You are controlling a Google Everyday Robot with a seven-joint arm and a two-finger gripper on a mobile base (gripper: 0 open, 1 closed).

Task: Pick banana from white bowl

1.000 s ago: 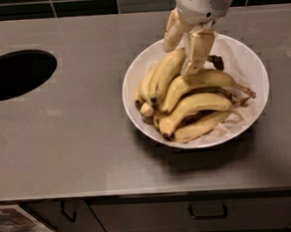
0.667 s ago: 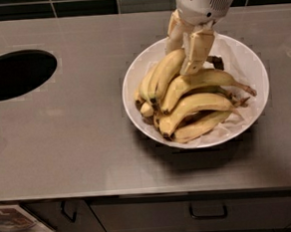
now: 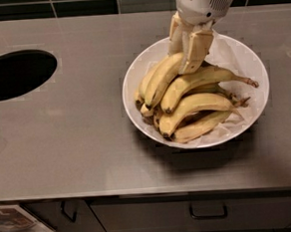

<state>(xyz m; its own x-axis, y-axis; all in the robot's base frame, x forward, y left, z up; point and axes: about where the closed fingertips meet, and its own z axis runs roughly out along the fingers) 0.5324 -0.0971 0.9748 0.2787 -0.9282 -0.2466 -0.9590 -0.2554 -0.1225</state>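
Keeping the gripper (image 3: 180, 61) on the same spot as a second ago, over the far middle of the white bowl (image 3: 127, 89); leaving the fruit pile as before.

Surroundings:
- Resting the bowl on a grey counter (image 3: 87, 142), right of centre.
- Lining the bowl with crinkled white paper (image 3: 233, 44), showing along the far right and near edges.
- Leaving a round dark opening (image 3: 17, 74) in the counter well apart to the left.
- Running dark tiles (image 3: 78, 5) along the far edge.
- Showing a drawer handle (image 3: 208, 214) below the near edge and a printed sheet (image 3: 13, 220) at the near left corner.

In the way: crowding the banana (image 3: 160, 79) with several others, all touching and overlapping. Pressing a second banana (image 3: 203, 79) against its right side, its long thin brown stem pointing right toward the rim.

Banana: lying on top of the pile at the left of the bowl, slanting from near left to far right, far end reaching up under the gripper.

Arm: coming in from the far edge, carrying the white wrist housing (image 3: 202, 1) above the bowl's far rim, pointing steeply down and slightly left.

Claw: holding the two tan fingers (image 3: 195, 47) closed, tips down at the banana's far end, the near one lying against it. Lifting nothing clear of the pile.
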